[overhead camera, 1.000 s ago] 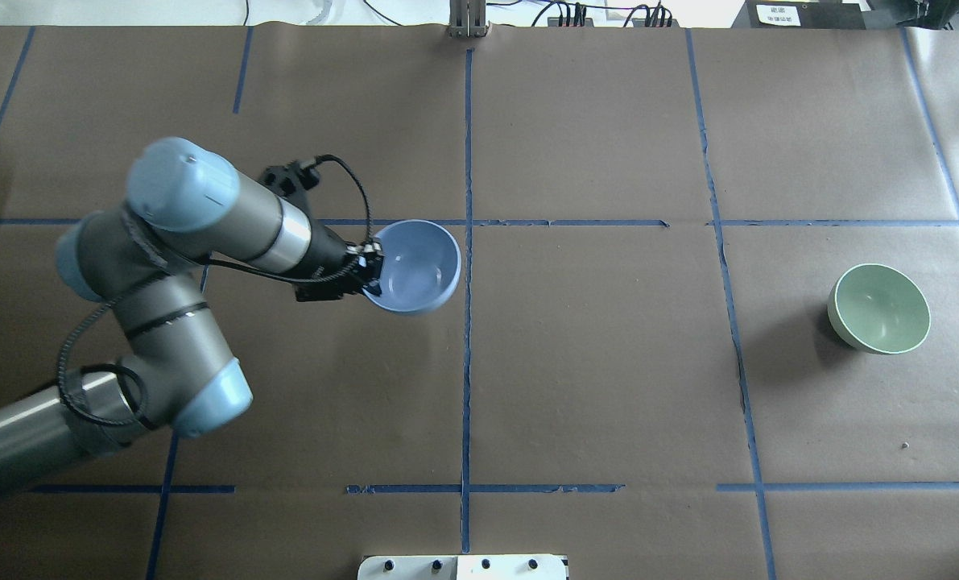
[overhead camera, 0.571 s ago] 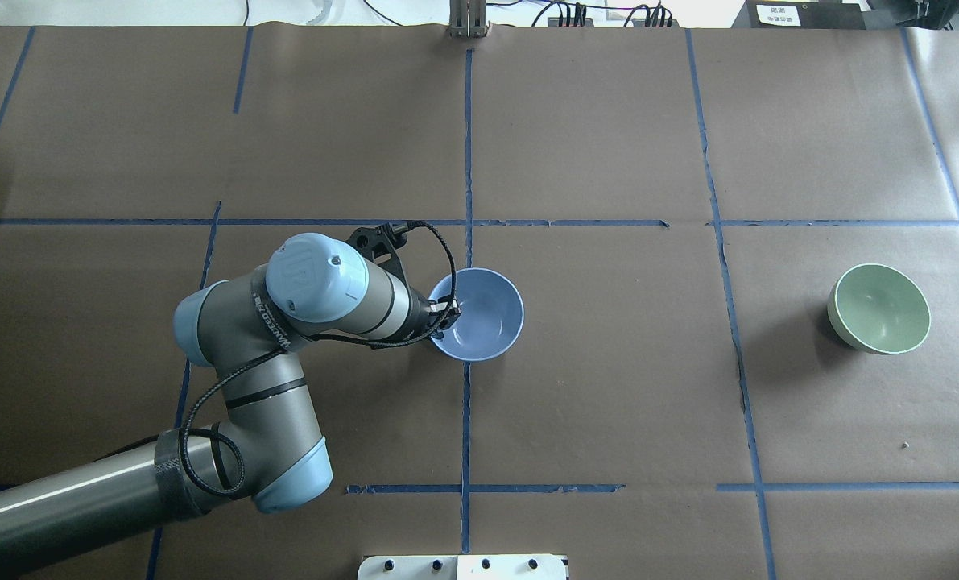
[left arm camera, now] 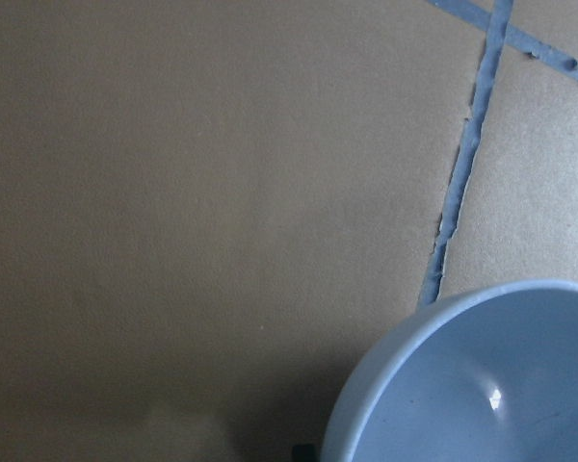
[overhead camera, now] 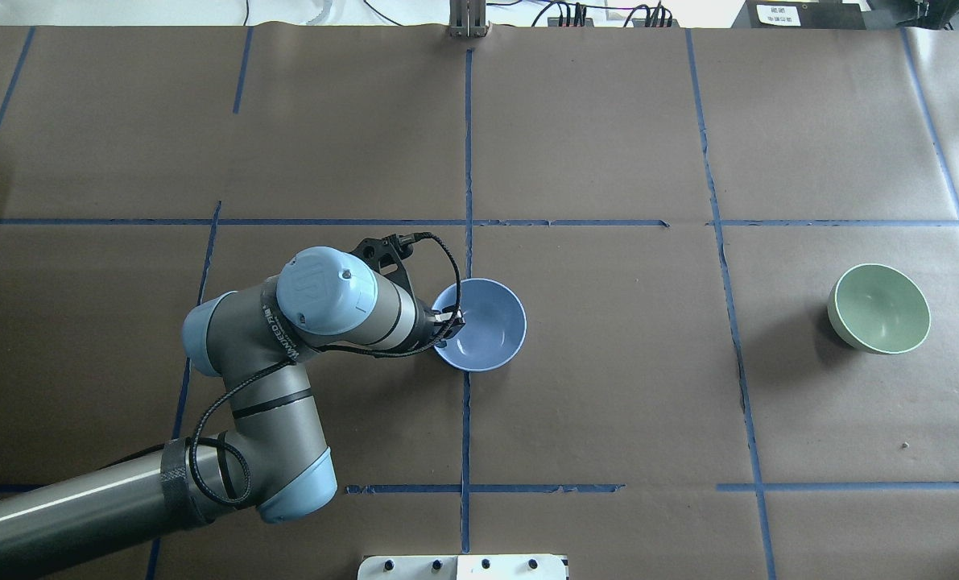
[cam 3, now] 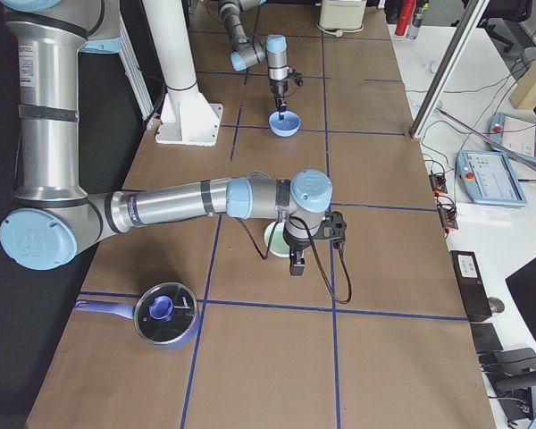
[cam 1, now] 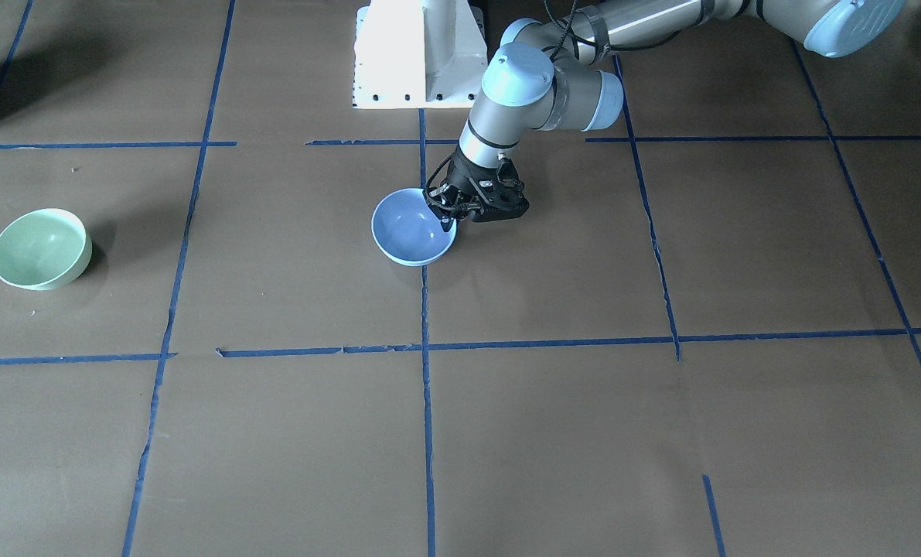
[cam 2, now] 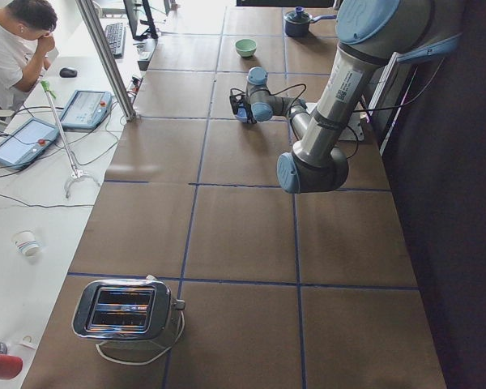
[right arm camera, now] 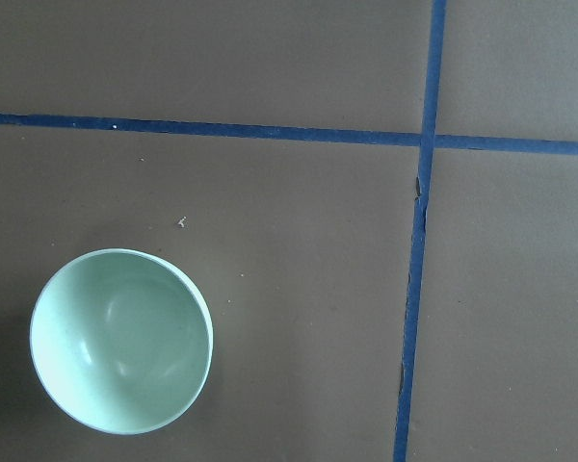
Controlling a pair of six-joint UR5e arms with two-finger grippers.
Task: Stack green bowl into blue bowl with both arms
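Observation:
The blue bowl [overhead camera: 487,326] is upright on the centre tape line, at or just above the table; it also shows in the front view [cam 1: 410,232] and the left wrist view [left arm camera: 482,395]. My left gripper [overhead camera: 449,320] is shut on its near-left rim [cam 1: 448,216]. The green bowl [overhead camera: 879,308] stands upright far to the right, also in the front view [cam 1: 41,247] and the right wrist view [right arm camera: 121,340]. My right gripper [cam 3: 297,265] shows only in the exterior right view, beside the green bowl [cam 3: 273,239]. I cannot tell if it is open or shut.
The table is brown paper with blue tape lines [overhead camera: 467,161]. The white robot base [cam 1: 417,54] is at the near edge. A toaster [cam 2: 125,310] stands at the left end. A lidded pot [cam 3: 165,315] sits at the right end. An operator [cam 2: 20,49] sits beside the table.
My left arm carried the blue bowl right and toward the robot, then lowered it at the centre line. The green bowl has not moved.

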